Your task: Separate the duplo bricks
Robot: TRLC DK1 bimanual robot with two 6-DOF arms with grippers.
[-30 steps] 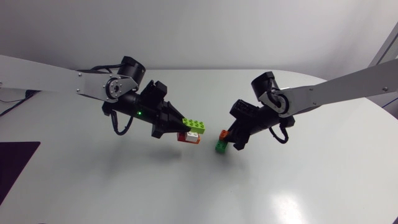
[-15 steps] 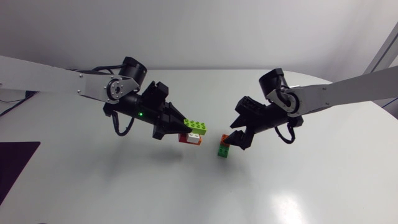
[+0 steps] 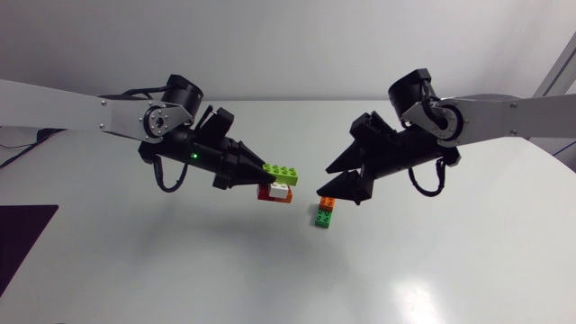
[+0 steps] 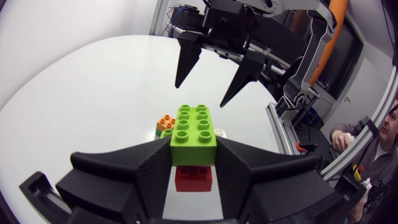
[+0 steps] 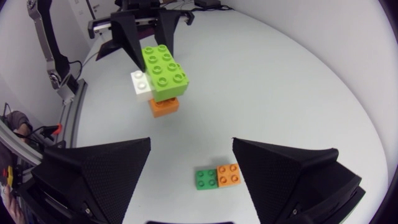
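Observation:
My left gripper [image 3: 263, 175] is shut on a lime green brick [image 3: 280, 170], held above the table. A small white brick [image 3: 283, 192] and a red brick [image 3: 268, 193] hang under it. In the left wrist view the lime brick [image 4: 194, 127] sits between my fingers, with the red brick [image 4: 193, 178] below. An orange brick [image 3: 327, 203] joined to a green brick [image 3: 322, 219] lies on the table, free of both grippers. My right gripper [image 3: 337, 195] stands open well above that pair [image 5: 217, 177] and faces the left gripper [image 5: 148, 34].
The white table [image 3: 432, 270] is bare around the bricks. A dark mat [image 3: 18, 238] lies at the table's left edge.
My right gripper has opened and let go of the orange and green pair, which now rests on the table. It has lifted and drawn back a little. The left gripper still holds its stack.

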